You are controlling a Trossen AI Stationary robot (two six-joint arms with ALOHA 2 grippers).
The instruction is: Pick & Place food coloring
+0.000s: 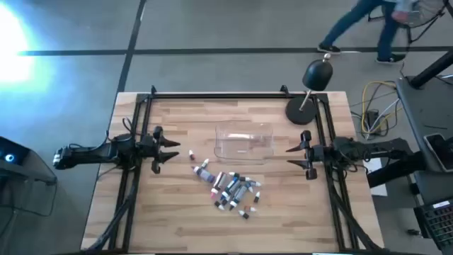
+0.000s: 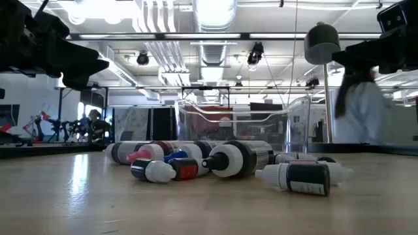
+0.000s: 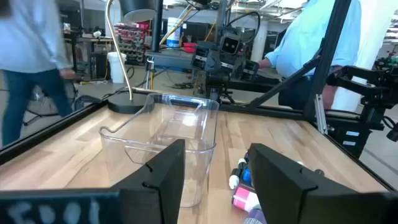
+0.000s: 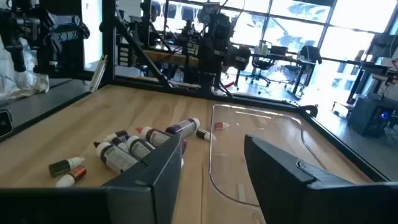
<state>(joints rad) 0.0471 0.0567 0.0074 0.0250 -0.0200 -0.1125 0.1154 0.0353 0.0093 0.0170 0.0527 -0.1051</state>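
- Bottles of food coloring (image 1: 231, 190) lie nearest my low camera, tipped on their sides in a loose heap on the worktop (image 1: 184, 219), none picked yet.
- Just behind the heap sits the clear tray (image 1: 244, 140), empty and mouth-up, which I judge to be the drop spot.
- My left gripper (image 1: 172, 150) hangs spread, holding nothing, just beside the heap's left end.
- My right gripper (image 1: 291, 157) waits spread too, beside the tray, well apart from the bottles.
- Behind the tray stands a black lamp (image 1: 311, 88).
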